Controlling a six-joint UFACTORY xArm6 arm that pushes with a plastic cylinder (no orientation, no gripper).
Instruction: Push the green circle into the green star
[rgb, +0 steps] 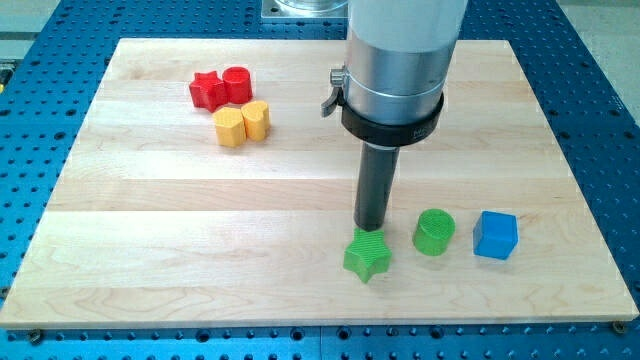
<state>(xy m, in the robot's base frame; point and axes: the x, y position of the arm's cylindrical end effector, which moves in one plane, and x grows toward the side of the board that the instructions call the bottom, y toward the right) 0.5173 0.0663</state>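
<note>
Green circle (434, 232) just beside green star (367, 256)

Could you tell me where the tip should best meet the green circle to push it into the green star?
There is no grip here, only a push. Meet the green circle on its round side wall facing the view's right, since the green star lies to its left and slightly lower. My tip now sits just above the star, left of the circle. The blue cube stands close on the right.
</note>
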